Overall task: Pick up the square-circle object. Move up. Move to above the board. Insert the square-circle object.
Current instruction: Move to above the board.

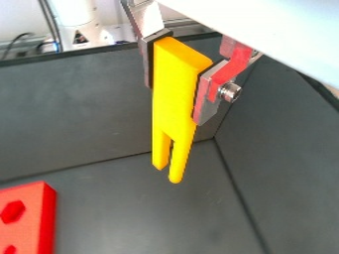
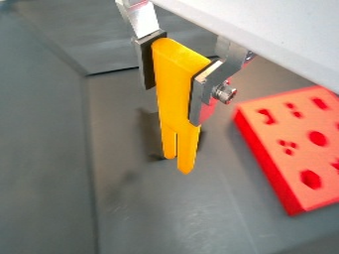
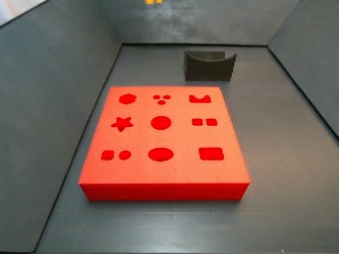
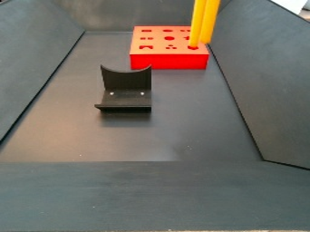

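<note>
The gripper (image 1: 176, 74) had the square-circle object (image 1: 173, 109) clamped by its upper end, silver fingers (image 1: 212, 89) pressed flat on both faces, jaws closed down to the bar's thickness. Both wrist views showed the bar hanging upright, its two prongs pointing down with bare grey floor beneath them and nothing touching. So the pick looked done and the lift well along; this read as the move-up step, or the start of the carry. In a side view the bar (image 4: 205, 20) ran out past the top edge, its prongs showing in front of the board (image 4: 169, 60); whether it was over the slab yet, I could not tell. In a wrist view the board (image 2: 298, 149) lay off to one side. The fixture (image 3: 208, 65) stood just beyond the board's far edge. Next call: travel across, keep height, line the prongs over the matching holes, then go straight down.
</note>
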Controlling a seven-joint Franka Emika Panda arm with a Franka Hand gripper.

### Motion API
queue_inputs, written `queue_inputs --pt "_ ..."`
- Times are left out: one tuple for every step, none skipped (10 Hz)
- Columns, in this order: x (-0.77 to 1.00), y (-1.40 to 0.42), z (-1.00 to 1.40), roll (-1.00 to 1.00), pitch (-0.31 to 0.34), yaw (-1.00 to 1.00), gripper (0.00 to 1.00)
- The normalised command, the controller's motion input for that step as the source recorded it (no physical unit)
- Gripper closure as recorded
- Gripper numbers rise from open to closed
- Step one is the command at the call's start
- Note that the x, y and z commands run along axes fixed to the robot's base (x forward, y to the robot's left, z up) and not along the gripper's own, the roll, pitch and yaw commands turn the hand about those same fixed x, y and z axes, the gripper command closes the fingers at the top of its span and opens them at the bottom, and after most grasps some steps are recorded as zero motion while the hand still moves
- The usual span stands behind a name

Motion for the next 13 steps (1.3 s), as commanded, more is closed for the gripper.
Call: queue_inputs --pt "0.09 -1.0 0.05 0.05 0.071 -1.0 1.0" --pt "0.09 -1.0 0.06 0.05 0.072 -1.0 1.0" --pt "0.09 -1.0 0.06 0.04 0.073 -1.0 1.0" --pt "0.09 -1.0 0.06 0.03 0.083 -1.0 1.0" --pt "0.09 -1.0 0.06 0.01 0.102 -1.0 1.0" --pt "0.09 -1.0 0.07 -0.02 0.11 -0.66 1.0" --pt "0.09 -1.0 0.07 -0.04 0.116 -0.5 1.0" --pt "0.1 -1.0 0.08 -0.04 0.131 -0.25 1.0" --pt "0.11 -1.0 0.08 -0.05 0.141 -0.13 1.0" --pt "0.13 -1.0 0.08 -0.02 0.149 -0.05 1.0" --pt "0.14 -1.0 0.08 -0.01 0.152 -0.03 1.0" --pt "0.17 -1.0 0.09 -0.01 0.148 -0.01 1.0" --pt "0.18 -1.0 0.09 0.0 0.145 0.0 1.0"
